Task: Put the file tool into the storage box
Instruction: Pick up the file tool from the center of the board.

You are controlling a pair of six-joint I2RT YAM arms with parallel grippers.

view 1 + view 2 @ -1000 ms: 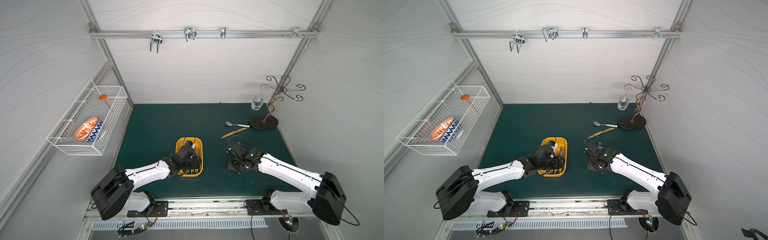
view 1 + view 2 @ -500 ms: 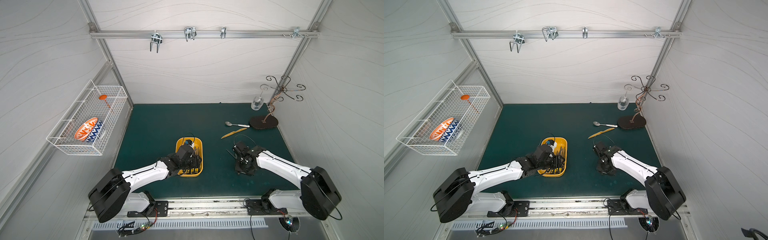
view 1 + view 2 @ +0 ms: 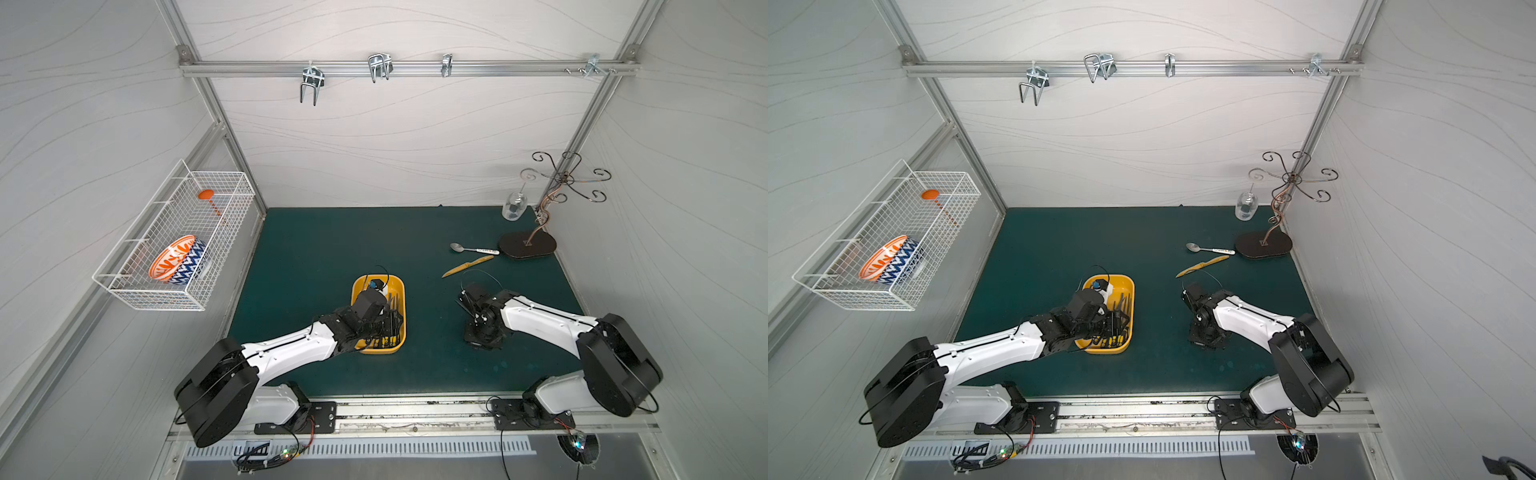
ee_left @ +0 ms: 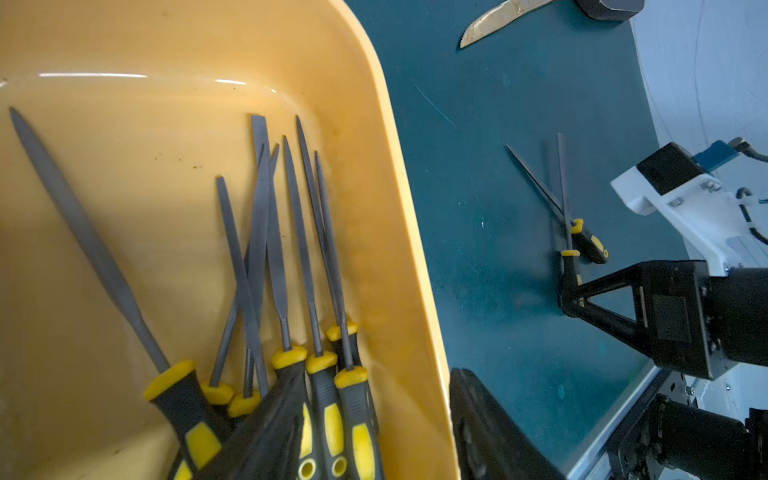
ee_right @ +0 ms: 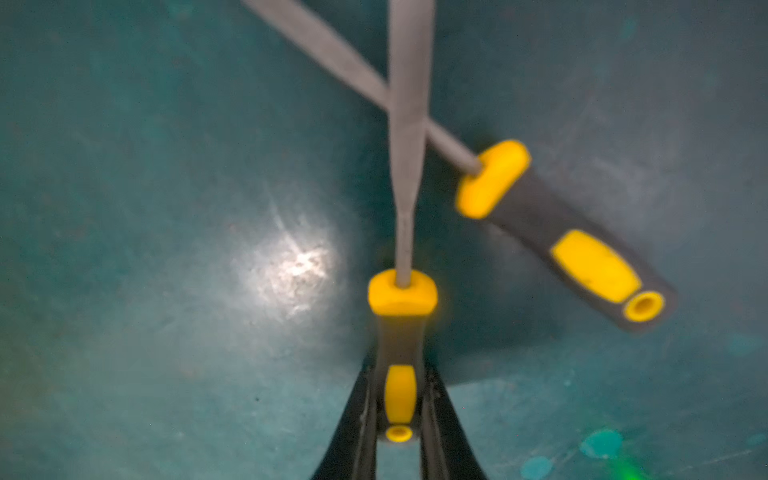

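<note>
The yellow storage box (image 3: 397,286) sits mid-mat, also in a top view (image 3: 1128,291), and holds several yellow-and-black files (image 4: 291,291). My left gripper (image 4: 382,436) hangs open over its near end. One finger is inside among the handles and the other is outside the box wall (image 4: 419,332). To the right, two file tools lie crossed on the mat. My right gripper (image 5: 399,399) is shut on the handle of one file tool (image 5: 401,336), which also shows in the left wrist view (image 4: 570,266). The other file (image 5: 573,245) lies free beside it. In both top views the right gripper (image 3: 478,338) (image 3: 1202,340) points down at the mat.
A yellow knife (image 3: 467,266) and a spoon (image 3: 473,249) lie behind the right arm. A dark-based wire stand (image 3: 528,245) and a glass jar (image 3: 514,206) stand in the back right corner. A white wire basket (image 3: 174,249) with a bowl hangs on the left wall.
My right gripper has swung round to point down at the mat and has shut on a file handle. The left arm has barely moved.
</note>
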